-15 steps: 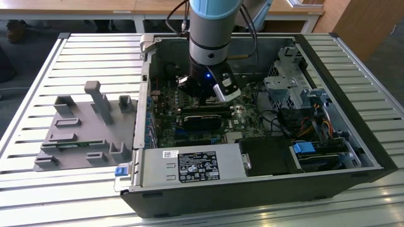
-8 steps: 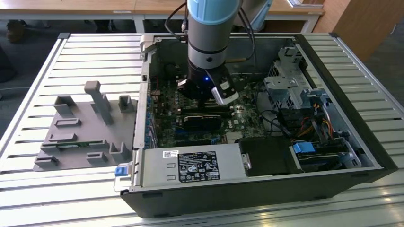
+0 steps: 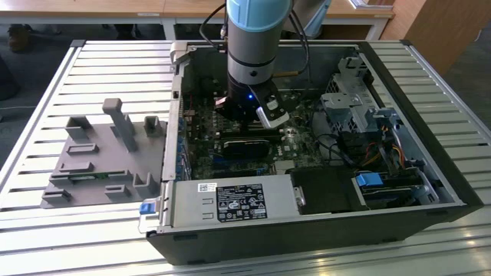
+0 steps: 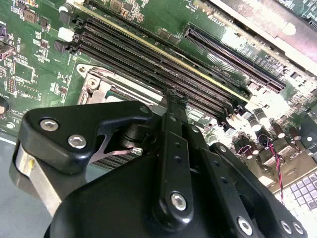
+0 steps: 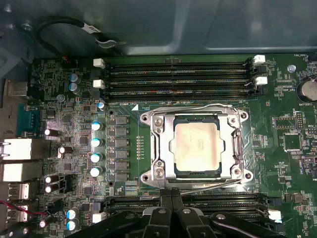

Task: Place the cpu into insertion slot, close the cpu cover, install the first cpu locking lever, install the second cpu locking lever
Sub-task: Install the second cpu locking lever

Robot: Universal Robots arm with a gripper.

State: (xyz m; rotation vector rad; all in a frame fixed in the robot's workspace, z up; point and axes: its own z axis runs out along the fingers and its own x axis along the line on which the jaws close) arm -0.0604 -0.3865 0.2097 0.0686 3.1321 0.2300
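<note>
The tool [image 3: 265,118] hangs low inside the open computer case [image 3: 429,190] on the slatted bench [image 3: 46,230], its fingers [image 5: 171,218] pressed together with nothing between them in both wrist views. From the left of the first wrist view, capacitors [image 5: 96,141] stand at nine o'clock of the insertion slot [image 5: 148,148]. The cpu [image 5: 197,147] sits seated dead centre, the cpu cover [image 5: 230,148] down around it and the tool's tips at six o'clock.

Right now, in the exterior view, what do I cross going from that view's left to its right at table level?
Grey fixture block → labelled power-supply box → the arm reaching down over the green motherboard → blue-tabbed drive bay → the black case's wall on the exterior view's right.
</note>
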